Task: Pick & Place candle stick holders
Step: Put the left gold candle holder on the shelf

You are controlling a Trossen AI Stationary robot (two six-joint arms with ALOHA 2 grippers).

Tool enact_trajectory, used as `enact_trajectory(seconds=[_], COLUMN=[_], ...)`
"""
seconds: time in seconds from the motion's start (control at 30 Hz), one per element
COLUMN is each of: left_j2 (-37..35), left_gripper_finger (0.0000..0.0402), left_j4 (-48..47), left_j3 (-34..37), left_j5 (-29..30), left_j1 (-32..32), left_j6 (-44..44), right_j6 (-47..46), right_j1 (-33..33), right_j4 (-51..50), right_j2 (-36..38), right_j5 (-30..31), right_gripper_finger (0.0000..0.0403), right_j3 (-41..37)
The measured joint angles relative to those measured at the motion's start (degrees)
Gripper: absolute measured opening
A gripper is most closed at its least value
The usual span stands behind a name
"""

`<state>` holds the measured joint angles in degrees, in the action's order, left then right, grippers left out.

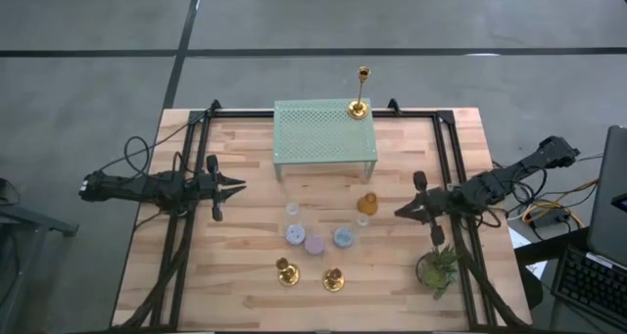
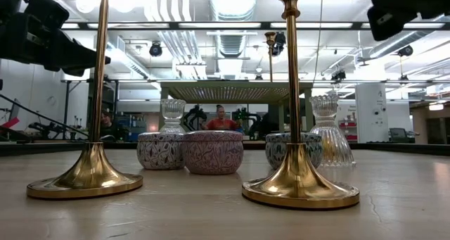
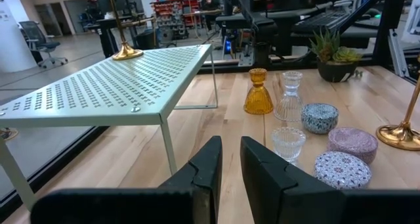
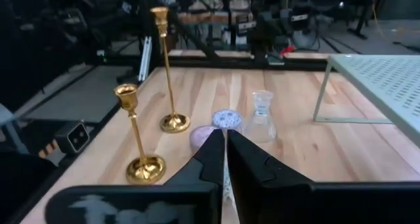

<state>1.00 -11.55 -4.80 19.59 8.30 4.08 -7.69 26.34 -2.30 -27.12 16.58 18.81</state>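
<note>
You see the right gripper (image 4: 226, 159), fingers shut, facing two gold candlesticks (image 4: 138, 135) (image 4: 168, 73) on the wooden table (image 4: 328, 152), beside a clear glass cup (image 4: 261, 117).
</note>
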Motion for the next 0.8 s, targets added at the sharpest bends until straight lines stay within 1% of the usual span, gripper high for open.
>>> enact_trajectory(seconds=[0.2, 0.37, 0.43, 0.63, 0.8], left_j2=[0.0, 0.0, 0.0, 0.0, 0.0], left_gripper_finger=[0.0060, 0.0060, 0.0060, 0.0060, 0.0060], left_j4=[0.0, 0.0, 0.0, 0.0, 0.0], left_j3=[0.0, 0.0, 0.0, 0.0, 0.0], left_j5=[0.0, 0.0, 0.0, 0.0, 0.0], left_j1=[0.0, 0.0, 0.0, 0.0, 0.0], left_j6=[0.0, 0.0, 0.0, 0.0, 0.0], right_j6=[0.2, -0.1, -1.0, -1.3, -1.2], right_j1=[-2.3, -3.5, -3.6, -3.6, -3.6], right_j4=[-0.3, -0.5, -0.6, -0.9, -0.9], right_j2=[9.4, 16.5, 18.9, 23.3, 24.2], right_j5=[-0.7, -6.6, -7.6, -7.6, -7.4], right_gripper_finger=[0.0008, 0.0008, 0.0008, 0.0008, 0.0008], right_j3=[-4.7, -8.5, -9.4, -12.1, -13.9])
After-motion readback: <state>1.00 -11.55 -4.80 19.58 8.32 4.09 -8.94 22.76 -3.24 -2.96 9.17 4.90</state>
